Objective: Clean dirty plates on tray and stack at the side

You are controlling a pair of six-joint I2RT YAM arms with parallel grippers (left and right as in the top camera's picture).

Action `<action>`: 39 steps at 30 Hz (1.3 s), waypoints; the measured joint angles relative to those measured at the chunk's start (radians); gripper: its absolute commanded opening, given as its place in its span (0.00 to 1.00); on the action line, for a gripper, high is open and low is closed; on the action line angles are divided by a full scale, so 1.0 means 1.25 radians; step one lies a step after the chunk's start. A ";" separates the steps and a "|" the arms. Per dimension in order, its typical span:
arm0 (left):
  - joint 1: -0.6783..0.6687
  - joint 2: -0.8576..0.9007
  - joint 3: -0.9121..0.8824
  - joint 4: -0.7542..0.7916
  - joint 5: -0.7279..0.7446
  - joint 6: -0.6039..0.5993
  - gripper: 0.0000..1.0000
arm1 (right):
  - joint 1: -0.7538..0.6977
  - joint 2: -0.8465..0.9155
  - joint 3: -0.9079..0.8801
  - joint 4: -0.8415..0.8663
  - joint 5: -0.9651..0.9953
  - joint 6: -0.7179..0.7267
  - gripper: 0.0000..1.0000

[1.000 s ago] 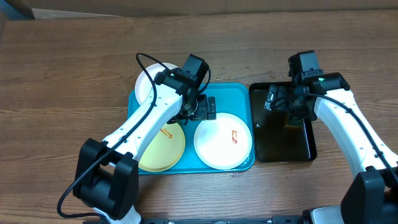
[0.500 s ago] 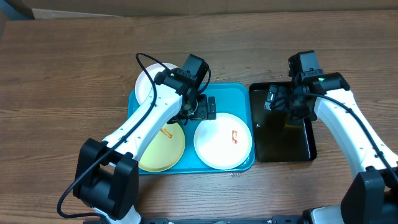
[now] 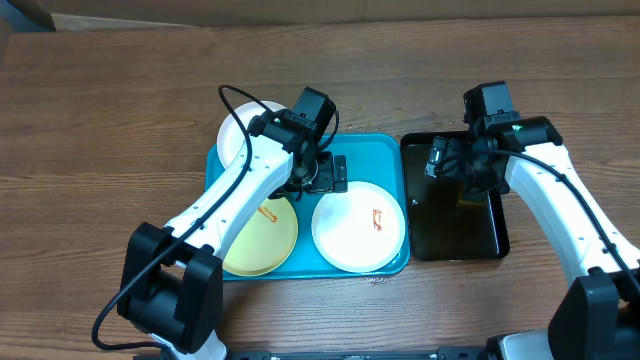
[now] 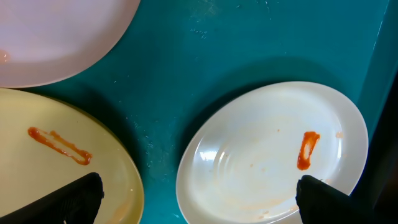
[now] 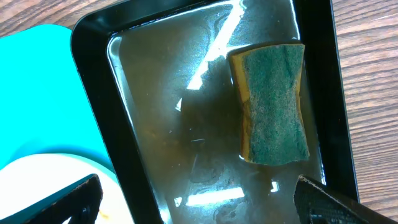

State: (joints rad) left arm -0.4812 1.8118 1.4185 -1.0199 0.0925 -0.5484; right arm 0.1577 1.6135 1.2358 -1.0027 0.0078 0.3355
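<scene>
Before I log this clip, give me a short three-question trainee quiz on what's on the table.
1. True or false: the sponge lies in the black basin.
2. What marks the pale yellow plate?
3. Which plate sits nearest the basin? A) pale yellow plate B) white plate with the red smear C) the other white plate
Key: 1 true; 2 an orange-red smear; 3 B.

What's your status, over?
Left gripper open above plates on tray. Right gripper open above sponge in basin. Smears on plates, none stacked. Nothing blocking.
</scene>
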 measured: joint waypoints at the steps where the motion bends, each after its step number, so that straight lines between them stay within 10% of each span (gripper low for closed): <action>1: 0.000 0.000 0.000 0.000 0.000 0.000 1.00 | 0.000 0.000 0.000 0.000 0.000 0.000 1.00; 39: 0.000 0.000 0.000 0.000 0.000 0.000 1.00 | 0.000 0.000 0.000 0.006 0.000 -0.015 1.00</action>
State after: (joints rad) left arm -0.4812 1.8118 1.4185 -1.0199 0.0925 -0.5484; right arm 0.1577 1.6135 1.2358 -0.9947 0.0074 0.3172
